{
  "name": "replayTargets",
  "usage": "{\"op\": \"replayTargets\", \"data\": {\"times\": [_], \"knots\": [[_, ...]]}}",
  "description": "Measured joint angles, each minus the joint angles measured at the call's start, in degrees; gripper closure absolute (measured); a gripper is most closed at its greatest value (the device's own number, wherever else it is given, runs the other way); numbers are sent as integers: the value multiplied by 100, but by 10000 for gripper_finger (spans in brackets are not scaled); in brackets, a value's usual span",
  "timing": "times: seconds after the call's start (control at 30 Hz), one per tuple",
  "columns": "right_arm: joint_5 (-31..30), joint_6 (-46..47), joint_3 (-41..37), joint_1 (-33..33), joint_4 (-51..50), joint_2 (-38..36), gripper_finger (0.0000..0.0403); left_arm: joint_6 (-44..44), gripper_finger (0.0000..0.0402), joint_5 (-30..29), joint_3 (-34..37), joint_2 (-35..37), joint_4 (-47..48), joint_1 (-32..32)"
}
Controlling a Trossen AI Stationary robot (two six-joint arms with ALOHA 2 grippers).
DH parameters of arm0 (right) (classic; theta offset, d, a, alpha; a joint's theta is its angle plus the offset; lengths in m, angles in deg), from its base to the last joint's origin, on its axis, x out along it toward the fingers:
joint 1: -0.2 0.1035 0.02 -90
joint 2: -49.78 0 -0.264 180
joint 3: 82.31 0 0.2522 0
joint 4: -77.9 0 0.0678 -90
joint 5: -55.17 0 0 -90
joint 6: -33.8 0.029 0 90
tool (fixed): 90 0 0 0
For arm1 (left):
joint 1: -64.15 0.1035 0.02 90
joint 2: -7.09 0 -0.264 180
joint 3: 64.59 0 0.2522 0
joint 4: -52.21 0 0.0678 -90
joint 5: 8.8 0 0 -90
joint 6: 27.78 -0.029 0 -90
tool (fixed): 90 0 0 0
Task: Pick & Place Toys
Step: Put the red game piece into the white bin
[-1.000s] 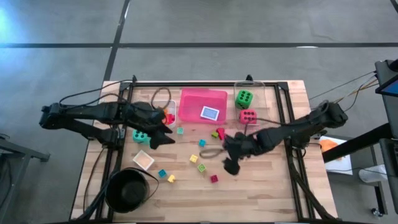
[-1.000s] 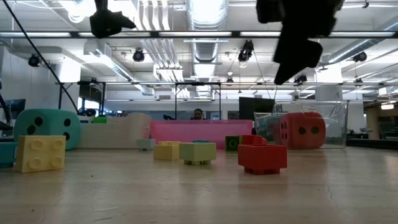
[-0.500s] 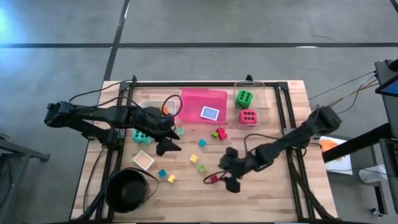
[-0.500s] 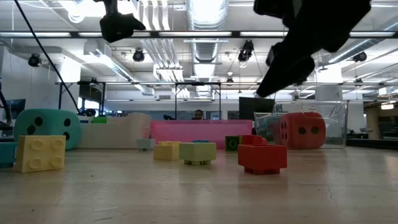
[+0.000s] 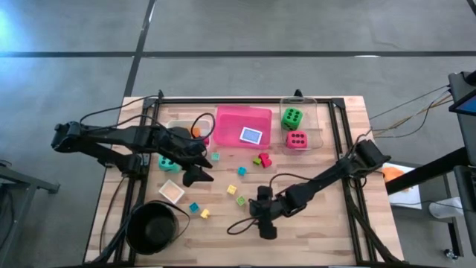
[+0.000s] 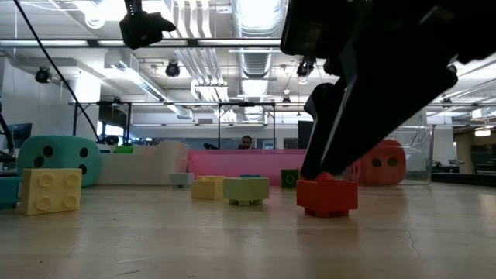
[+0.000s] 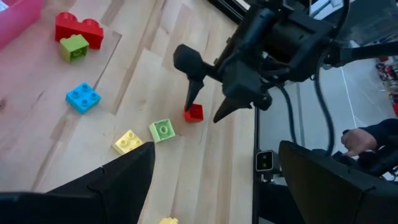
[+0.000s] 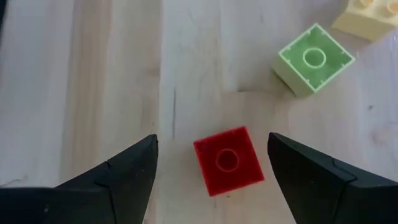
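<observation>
In the high view the right gripper (image 5: 262,216) covers the red block (image 8: 228,160). In the low view that arm hides part of the red die (image 6: 385,162). A teal block (image 6: 51,160) is cut by the picture's edge there.

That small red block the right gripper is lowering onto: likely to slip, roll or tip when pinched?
The red block looks like rigid plastic, probably light. Flat-sided and squat on the table, it seems unlikely to roll or tip. Its smooth faces might twist between the right gripper's open fingers.
</observation>
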Motion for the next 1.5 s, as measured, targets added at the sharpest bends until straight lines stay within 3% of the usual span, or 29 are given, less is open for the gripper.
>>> {"op": "replayTargets", "data": {"times": [0.47, 0.57, 0.8, 1.03, 1.5], "knots": [[91, -538, -113, -15, 89, 210, 116, 3, 60, 0, 0, 11, -6, 0], [84, -679, -93, -17, 27, 270, 150, 42, 60, -3, -1, 11, -25, 0], [41, -877, -98, -43, 5, 265, 273, 50, 60, -19, 0, 11, -41, 2], [14, -802, -107, -153, -150, 20, 275, 319, 60, -88, -2, 11, -48, 9], [-1850, -459, -107, -246, -1065, -1845, 275, 864, 60, -157, -2, 11, -946, 22]]}}
